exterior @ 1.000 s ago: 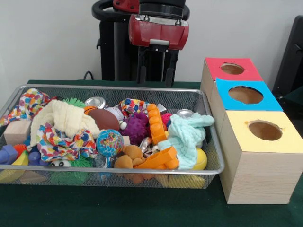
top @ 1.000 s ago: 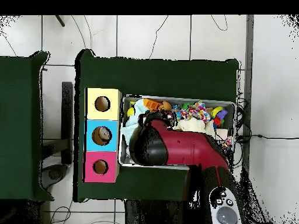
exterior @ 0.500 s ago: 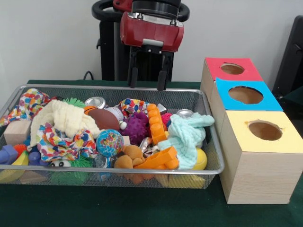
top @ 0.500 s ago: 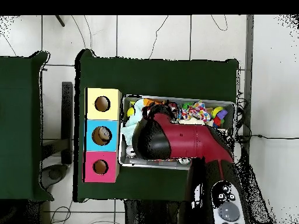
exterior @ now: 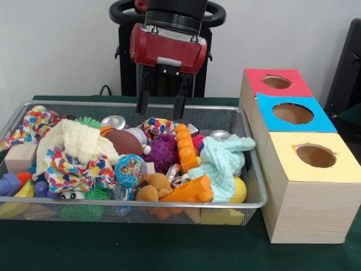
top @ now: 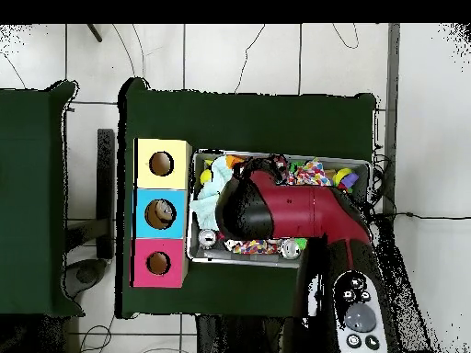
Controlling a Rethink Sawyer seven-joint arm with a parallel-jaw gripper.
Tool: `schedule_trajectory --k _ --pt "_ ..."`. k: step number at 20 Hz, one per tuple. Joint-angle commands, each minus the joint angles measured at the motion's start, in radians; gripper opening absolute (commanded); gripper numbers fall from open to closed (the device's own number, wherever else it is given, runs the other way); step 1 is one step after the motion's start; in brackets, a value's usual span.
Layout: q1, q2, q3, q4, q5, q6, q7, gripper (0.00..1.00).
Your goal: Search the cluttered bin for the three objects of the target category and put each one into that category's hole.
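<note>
The wire mesh bin (exterior: 141, 204) sits on the green table, full of toys and cloths. My gripper (exterior: 159, 113) hangs open and empty high above the bin's near half, well clear of the toys. I cannot clearly make out the see-through plastic pieces; a small glinting bit (exterior: 174, 171) shows among the clutter. The blue-topped box's hole (exterior: 292, 113) is the middle one of three at the right. In the overhead view the arm (top: 276, 210) covers much of the bin (top: 369, 167), and the blue box's hole (top: 161, 213) lies to its left.
The red-topped box (exterior: 276, 82) and yellow-topped box (exterior: 315, 156) flank the blue one. The bin holds a globe ball (exterior: 130, 170), a round tin (exterior: 114, 122), a mint cloth (exterior: 221, 160), a cream cloth (exterior: 76, 141) and orange plastic pieces (exterior: 186, 148).
My gripper has moved left and down in the front view, still high over the bin's contents. It stays open and empty.
</note>
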Motion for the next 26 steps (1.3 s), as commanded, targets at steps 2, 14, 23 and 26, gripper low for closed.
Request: schedule_trajectory --k 2,14,23,26 --pt "0.004 0.092 -0.038 -0.068 -0.070 0.168 0.006 1.00" --pt "0.004 0.149 -0.074 -0.101 -0.082 0.182 0.001 1.00" --pt "-0.069 0.191 0.037 -0.036 -0.056 0.100 -0.024 1.00" --pt "-0.089 0.202 0.069 -0.017 -0.051 0.087 -0.027 1.00"
